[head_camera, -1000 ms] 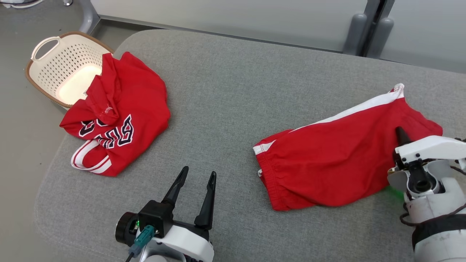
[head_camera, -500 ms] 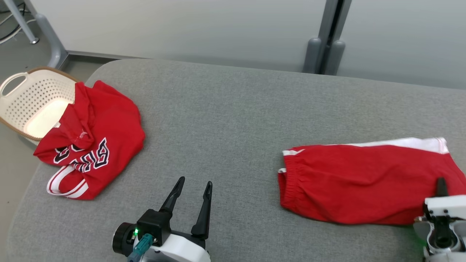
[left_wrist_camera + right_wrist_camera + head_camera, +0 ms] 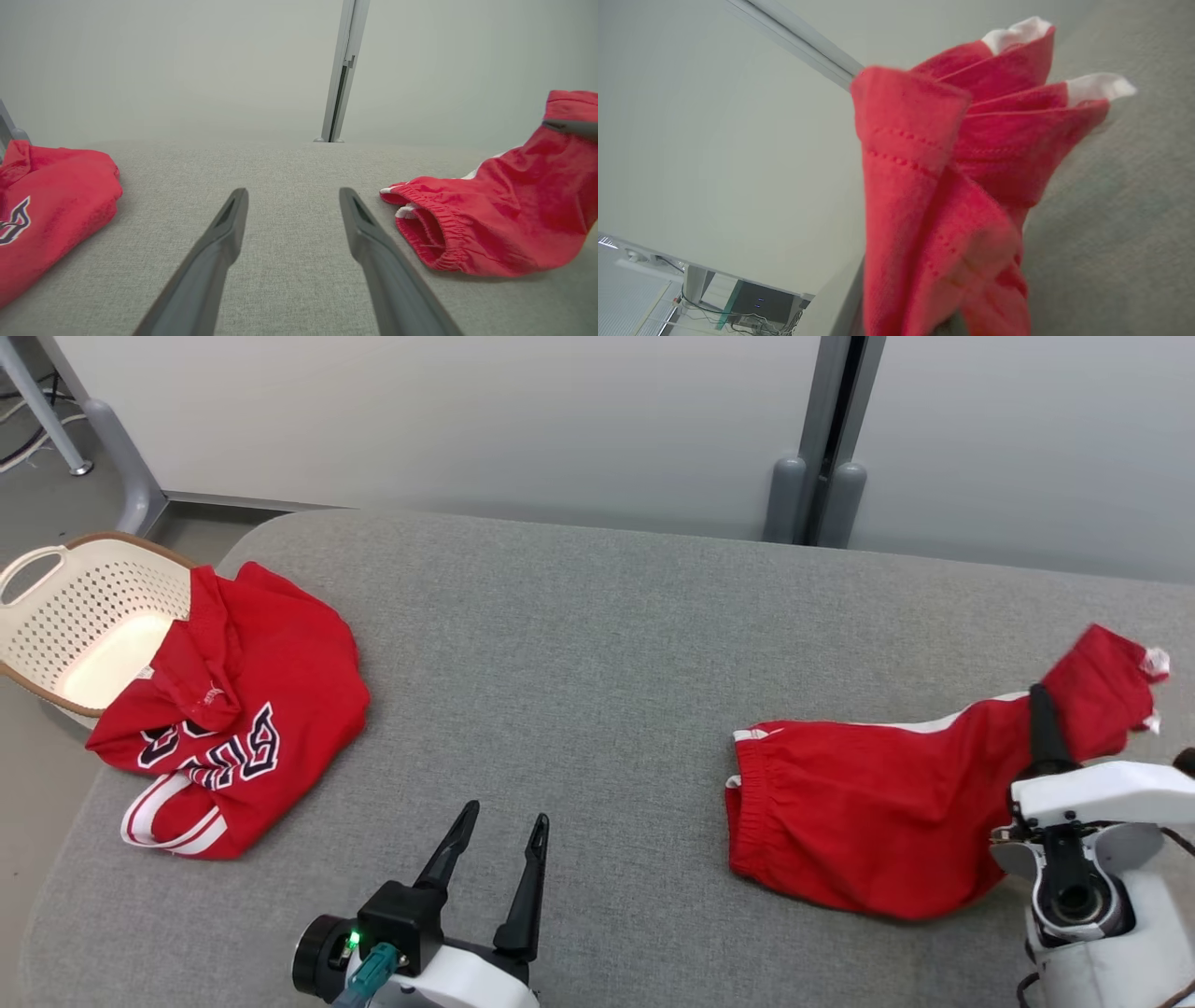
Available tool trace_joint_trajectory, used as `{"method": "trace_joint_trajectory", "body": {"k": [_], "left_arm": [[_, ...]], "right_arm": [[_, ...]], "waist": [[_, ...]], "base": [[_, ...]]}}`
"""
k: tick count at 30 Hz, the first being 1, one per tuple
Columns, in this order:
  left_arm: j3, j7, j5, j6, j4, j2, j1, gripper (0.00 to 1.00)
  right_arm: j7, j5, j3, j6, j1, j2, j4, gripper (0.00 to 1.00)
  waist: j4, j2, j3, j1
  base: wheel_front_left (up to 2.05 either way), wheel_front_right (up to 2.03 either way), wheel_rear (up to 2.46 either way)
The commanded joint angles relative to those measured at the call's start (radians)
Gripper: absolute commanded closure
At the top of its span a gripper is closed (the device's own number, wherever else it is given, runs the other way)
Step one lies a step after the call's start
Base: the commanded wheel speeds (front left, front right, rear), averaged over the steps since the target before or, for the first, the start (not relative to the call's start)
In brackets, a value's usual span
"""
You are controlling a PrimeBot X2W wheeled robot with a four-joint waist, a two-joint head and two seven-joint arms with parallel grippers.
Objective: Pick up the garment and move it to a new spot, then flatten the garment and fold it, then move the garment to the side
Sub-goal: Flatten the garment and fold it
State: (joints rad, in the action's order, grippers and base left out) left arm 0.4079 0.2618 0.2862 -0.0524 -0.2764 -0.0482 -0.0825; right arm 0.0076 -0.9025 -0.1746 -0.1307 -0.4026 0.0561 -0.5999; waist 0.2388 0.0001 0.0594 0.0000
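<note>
The right tool (image 3: 1036,702) grips the red shorts (image 3: 868,821), which trail left from it

The red shorts (image 3: 868,821), white-striped, lie on the grey pad (image 3: 579,644), leg end raised.

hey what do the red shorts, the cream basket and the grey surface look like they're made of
The red shorts look like soft matte fabric, maybe sports polyester: they crease, with a gathered waistband. The cream basket looks like smooth moulded plastic: even rows of holes, a moulded handle. The grey surface looks like matte woven upholstery, probably padded: visible weave, rounded edge.
</note>
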Motion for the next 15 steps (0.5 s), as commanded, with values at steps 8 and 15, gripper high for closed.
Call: {"method": "trace_joint_trajectory", "body": {"k": [8, 15], "left_arm": [[-0.017, 0.005, -0.011, 0.007, -0.016, -0.004, 0.028, 0.0], [-0.016, 0.005, -0.014, 0.011, -0.019, -0.004, 0.036, 0.0]], "right_arm": [[0.034, -0.057, 0.255, 0.0, 0.127, -0.001, 0.141, 1.0], [0.046, -0.046, 0.425, 0.0, 0.177, 0.036, 0.138, 1.0]], "waist": [[0.042, -0.0001, -0.039, 0.0], [0.063, -0.0001, -0.057, 0.0]], "base": [[0.0, 0.0, 0.0], [0.0, 0.0, 0.0]]}}
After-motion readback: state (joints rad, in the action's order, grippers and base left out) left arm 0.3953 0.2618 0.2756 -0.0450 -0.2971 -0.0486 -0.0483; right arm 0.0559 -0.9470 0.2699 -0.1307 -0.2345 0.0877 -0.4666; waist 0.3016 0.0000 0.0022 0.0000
